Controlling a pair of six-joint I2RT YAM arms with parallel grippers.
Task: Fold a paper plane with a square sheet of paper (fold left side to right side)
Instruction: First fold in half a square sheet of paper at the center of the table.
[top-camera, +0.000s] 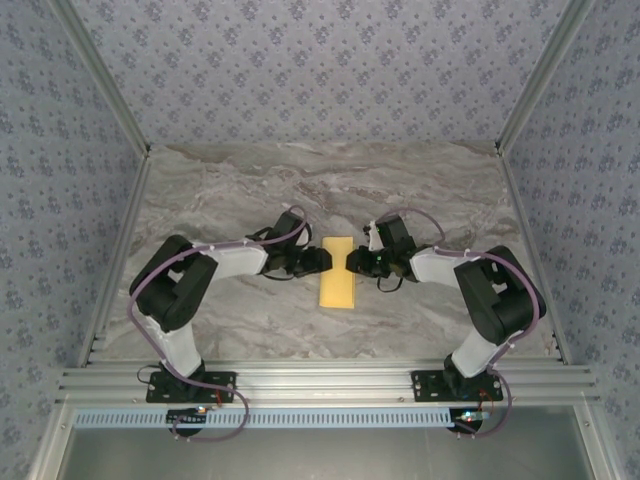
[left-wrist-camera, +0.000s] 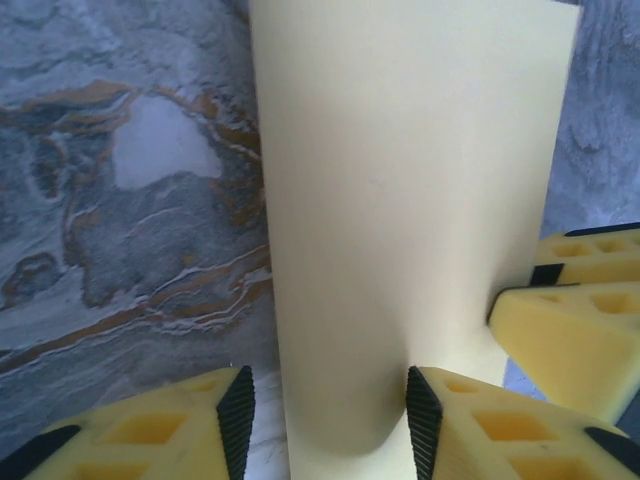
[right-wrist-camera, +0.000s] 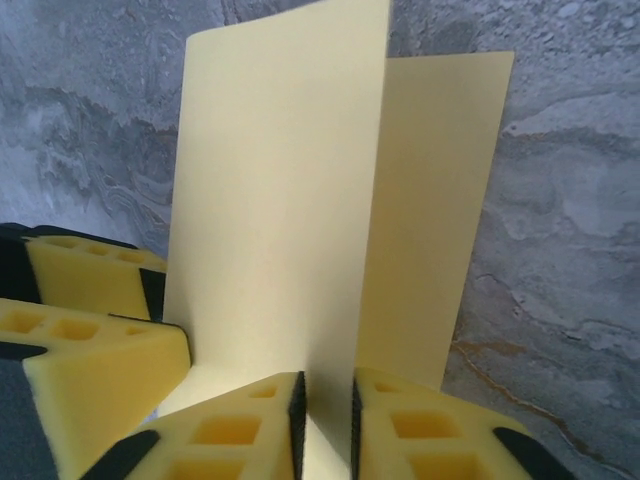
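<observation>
1. Left gripper sits closest to the lens in its own wrist view, with yellow foam fingers and black pads standing well apart. The square sheet of paper comes in between them as a soft rounded bend. One pad touches the bend and the other stands just off the paper's edge. The jaws are open and clamp nothing.
2. Right gripper has its jaws almost together, leaving only a narrow slot. The sheet's upper layer runs down into that slot. I cannot tell whether it is pinched there or merely passes through.
3. In the top view the sheet lies mid-table, doubled over into a narrow strip directly between the two grippers. On the right gripper's side the upper layer stands lifted off the lower one, which lies flat on the marble.
4. The strip's long axis runs away from the arm bases. The grippers face each other across its short axis, at the farther half. The rounded bend faces the left gripper and the free edges face the right. Both grippers are about equally near.
5. Judgement: the left side is laid over to the right, but the bend is not creased flat. The next move likely needs pressure run along the long axis on the bend side, and the left gripper is placed for it. The risk is that the upper layer springs up or skews if the right side lets go.
</observation>
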